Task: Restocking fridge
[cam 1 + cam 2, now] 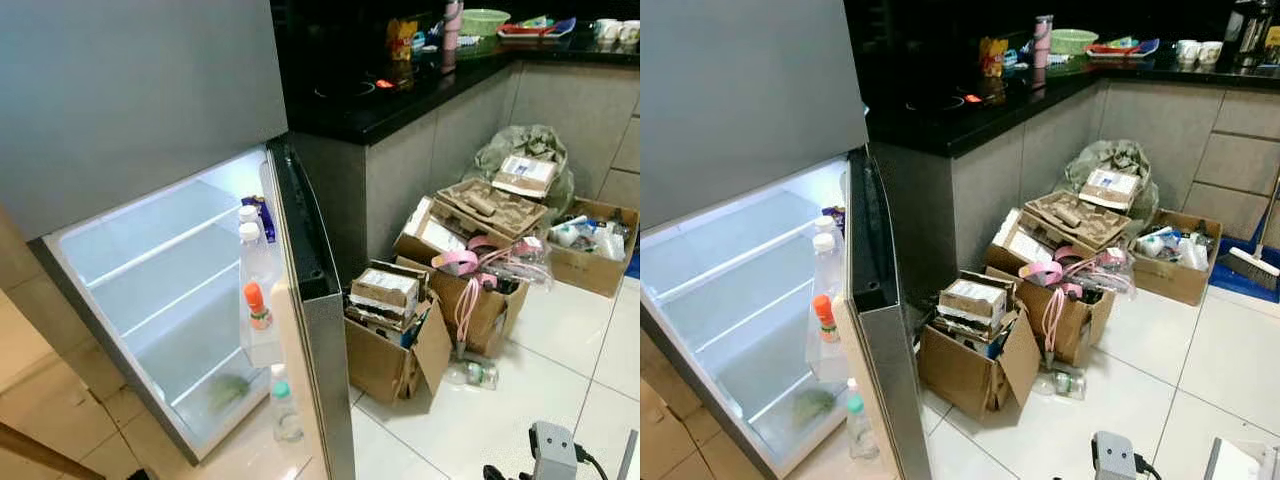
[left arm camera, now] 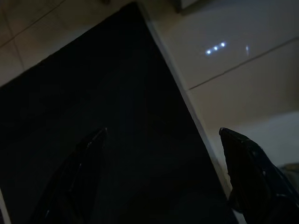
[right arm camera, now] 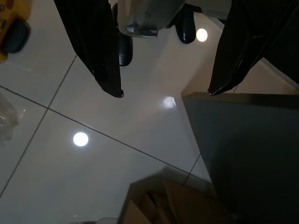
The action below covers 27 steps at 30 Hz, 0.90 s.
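Already the fridge (image 1: 150,280) stands open on the left, shelves nearly bare, its door (image 1: 310,330) carrying a few bottles (image 1: 252,250). To the right, cardboard boxes (image 1: 395,330) of goods crowd the floor (image 1: 500,420) beside the black table (image 1: 400,100). Restocking well probably means turning toward those boxes first, choosing one small item, and keeping clear of the door edge. Both arms hang low. The left end effector (image 2: 163,172) is spread wide over a dark panel, holding nothing. The right end effector (image 3: 163,88) is likewise spread, empty, above the tiles.
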Tool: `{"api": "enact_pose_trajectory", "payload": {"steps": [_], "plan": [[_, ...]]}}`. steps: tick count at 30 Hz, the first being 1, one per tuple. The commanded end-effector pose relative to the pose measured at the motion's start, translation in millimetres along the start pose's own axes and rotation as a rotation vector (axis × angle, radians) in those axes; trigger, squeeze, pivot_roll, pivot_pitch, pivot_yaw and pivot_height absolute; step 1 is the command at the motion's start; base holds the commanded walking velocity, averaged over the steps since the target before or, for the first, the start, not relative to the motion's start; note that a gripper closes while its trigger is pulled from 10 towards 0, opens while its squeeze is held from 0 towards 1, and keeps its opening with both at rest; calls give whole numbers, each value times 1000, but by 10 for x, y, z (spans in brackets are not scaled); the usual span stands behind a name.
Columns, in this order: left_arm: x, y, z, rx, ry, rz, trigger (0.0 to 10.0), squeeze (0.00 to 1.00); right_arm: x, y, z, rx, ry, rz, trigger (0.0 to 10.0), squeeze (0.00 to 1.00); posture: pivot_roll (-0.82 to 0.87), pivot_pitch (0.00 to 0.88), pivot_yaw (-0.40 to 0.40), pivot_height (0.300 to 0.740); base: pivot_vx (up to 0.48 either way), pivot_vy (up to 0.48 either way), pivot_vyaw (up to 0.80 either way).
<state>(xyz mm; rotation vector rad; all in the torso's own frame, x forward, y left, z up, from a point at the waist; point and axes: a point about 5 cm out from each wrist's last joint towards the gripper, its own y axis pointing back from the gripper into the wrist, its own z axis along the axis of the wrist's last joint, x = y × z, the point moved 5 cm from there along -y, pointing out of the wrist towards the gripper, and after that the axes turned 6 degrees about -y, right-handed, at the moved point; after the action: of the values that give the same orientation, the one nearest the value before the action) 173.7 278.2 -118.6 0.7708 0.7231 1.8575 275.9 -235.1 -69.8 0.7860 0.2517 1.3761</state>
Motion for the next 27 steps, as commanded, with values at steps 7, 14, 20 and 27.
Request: {"api": "enact_pose_trajectory", "payload": {"steps": [7, 14, 20, 27], "plan": [[-390, 32, -21, -16, -350, -209, 10000, 0, 289, -24, -168, 92, 355, 143, 10000, 0, 41, 97, 65, 692, 0, 0, 0], [-609, 58, 116, -106, -370, -239, 10000, 0, 458, -82, 161, -51, 269, 171, 10000, 0, 47, 98, 61, 692, 0, 0, 0], [-980, 127, 380, -229, -437, -410, 10000, 0, 530, -106, 267, -74, 273, 187, 10000, 0, 49, 98, 58, 692, 0, 0, 0], [-1330, 275, 432, -296, -595, -641, 10000, 0, 581, -110, 265, -71, 276, 209, 10000, 0, 50, 98, 62, 692, 0, 0, 0]]}}
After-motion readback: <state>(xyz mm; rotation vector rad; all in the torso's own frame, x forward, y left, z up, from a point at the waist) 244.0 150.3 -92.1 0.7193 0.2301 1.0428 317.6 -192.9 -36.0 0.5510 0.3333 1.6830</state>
